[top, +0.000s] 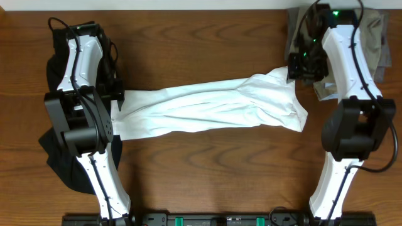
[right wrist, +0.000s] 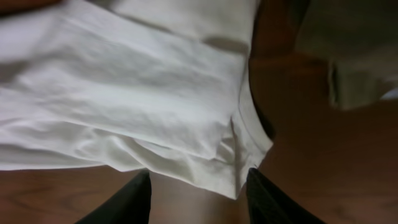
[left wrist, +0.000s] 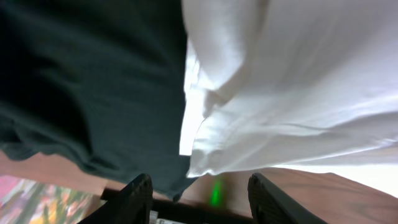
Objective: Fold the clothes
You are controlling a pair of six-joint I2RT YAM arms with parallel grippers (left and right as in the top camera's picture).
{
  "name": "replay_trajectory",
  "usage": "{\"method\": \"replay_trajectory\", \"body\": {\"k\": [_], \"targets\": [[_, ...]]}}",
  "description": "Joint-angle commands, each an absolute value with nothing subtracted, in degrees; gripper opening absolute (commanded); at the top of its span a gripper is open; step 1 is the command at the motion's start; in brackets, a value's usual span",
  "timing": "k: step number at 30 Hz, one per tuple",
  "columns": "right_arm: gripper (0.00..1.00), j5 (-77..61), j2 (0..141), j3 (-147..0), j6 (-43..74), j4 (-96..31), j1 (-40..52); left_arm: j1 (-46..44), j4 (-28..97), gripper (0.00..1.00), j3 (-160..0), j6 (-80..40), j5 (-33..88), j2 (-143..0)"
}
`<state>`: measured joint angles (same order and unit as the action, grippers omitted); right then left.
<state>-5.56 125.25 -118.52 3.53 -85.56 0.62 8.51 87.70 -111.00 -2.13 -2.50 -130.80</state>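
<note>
Left gripper (left wrist: 200, 186), fingers spread, sits at the left edge of the crumpled white fabric garment (top: 207, 110). Right gripper (right wrist: 198, 180), also spread, sits at its right corner. Brown wooden table (top: 207, 163) shows along both long edges.

Fig.: white garment (top: 207, 108), which I see stretched lengthwise and wrinkled across mid-view. Dark garment (top: 56, 160) lies heaped at left, grey clothes (top: 377, 28) piled far right.

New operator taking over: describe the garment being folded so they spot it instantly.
On the wooden table, look between the left arm and right arm. The white garment lies stretched there side to side; the black cloth at the left edge and the grey pile in the far right corner are darker.
</note>
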Motion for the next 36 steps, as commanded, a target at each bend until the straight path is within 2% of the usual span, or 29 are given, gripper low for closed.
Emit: {"method": "replay_trajectory", "body": {"k": [1,21,23,28,30,36], "targets": [[0.50,-9.43,122.39,-120.51,0.16,-84.68,1.15,8.78,85.73,0.51,-110.30,-0.62,-0.56,-129.14],[0.58,-10.55,122.41,-120.14,-2.68,-81.14,1.48,15.29,74.19,0.52,-109.89,-0.54,1.06,-129.12],[0.58,-10.55,122.41,-120.14,-2.66,-81.03,1.48,15.97,73.58,0.45,-109.10,-0.34,1.02,-129.12],[0.59,-10.55,122.41,-120.14,-2.66,-81.03,1.48,18.39,69.38,0.13,-103.90,-1.39,1.13,-129.12],[0.59,-10.55,122.41,-120.14,-2.63,-81.03,1.48,18.98,68.01,0.06,-101.86,-1.34,1.80,-129.12],[0.59,-10.59,122.41,-120.14,-2.20,-81.17,1.48,19.29,62.00,0.06,-96.29,-1.32,2.57,-129.12]]}}
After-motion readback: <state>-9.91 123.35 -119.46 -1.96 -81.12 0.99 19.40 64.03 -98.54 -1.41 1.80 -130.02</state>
